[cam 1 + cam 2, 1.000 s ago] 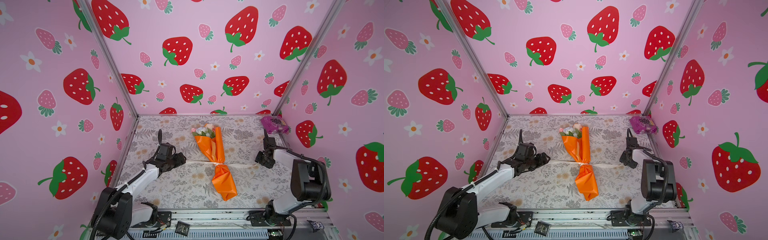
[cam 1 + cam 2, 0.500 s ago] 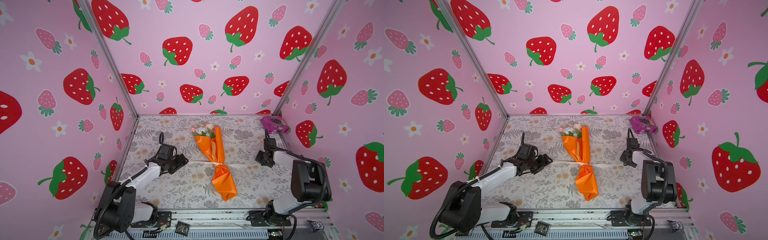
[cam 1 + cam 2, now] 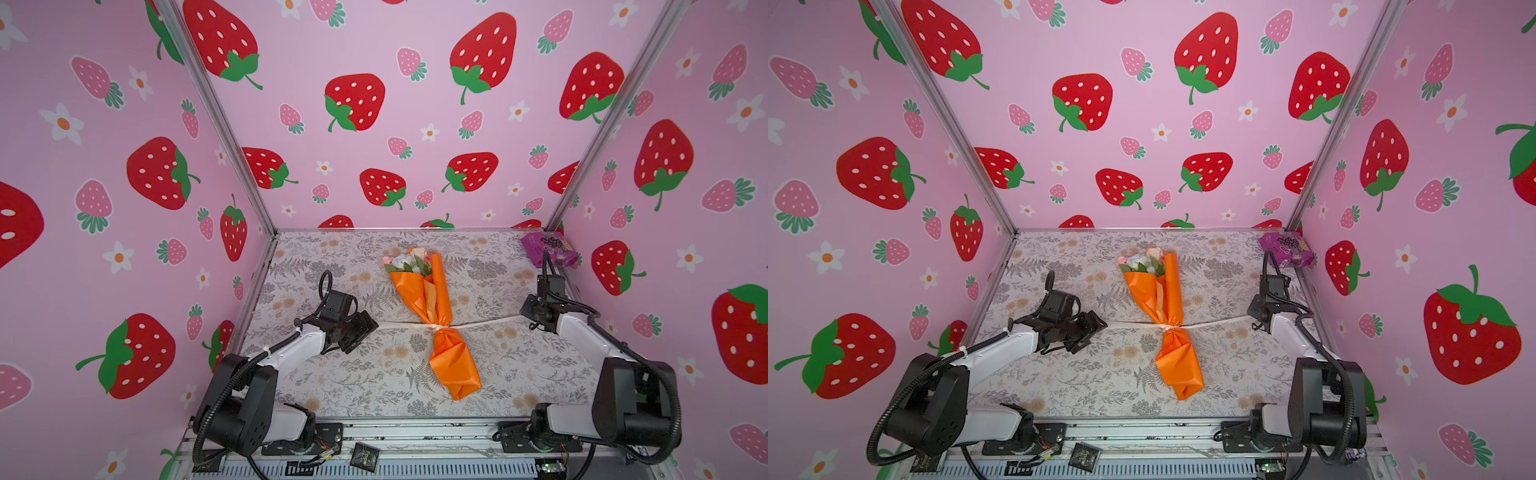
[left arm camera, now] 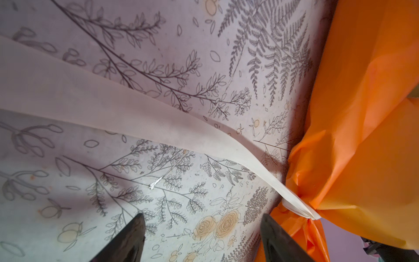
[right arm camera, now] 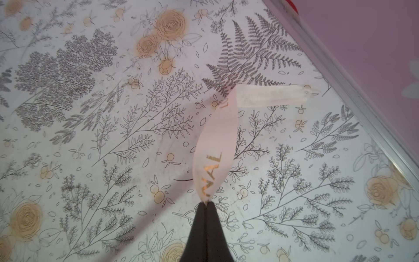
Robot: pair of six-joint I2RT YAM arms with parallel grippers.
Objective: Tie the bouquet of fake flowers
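The bouquet of fake flowers [image 3: 428, 299] is lying near the middle of the floral-patterned desk [image 3: 332, 386]. Its flower heads [image 3: 409, 262] are pointing toward the back wall, and its orange wrapping paper [image 3: 1177, 370] is flaring out toward the front edge. A cream ribbon [image 3: 436, 327] is cinching the paper at its narrow waist in both top views, with one strand running out to each side.

The right end effector [image 5: 206, 205] is clenching the right strand. In the right wrist view its dark tips are pressing together on the ribbon [image 5: 215, 147], which is bearing gold lettering, and the free tail beyond the pinch is twisting and folding over. In a top view this end effector [image 3: 527, 313] is sitting close to the right wall, with the strand stretching from it to the knot.

The left end effector [image 4: 204, 240] is standing released, its two fingers [image 4: 133, 238] spread wide apart over the desk. The left strand [image 4: 136, 113] is passing beyond the fingertips, not between them. A purple packet [image 3: 548, 249] is resting in the back right corner.
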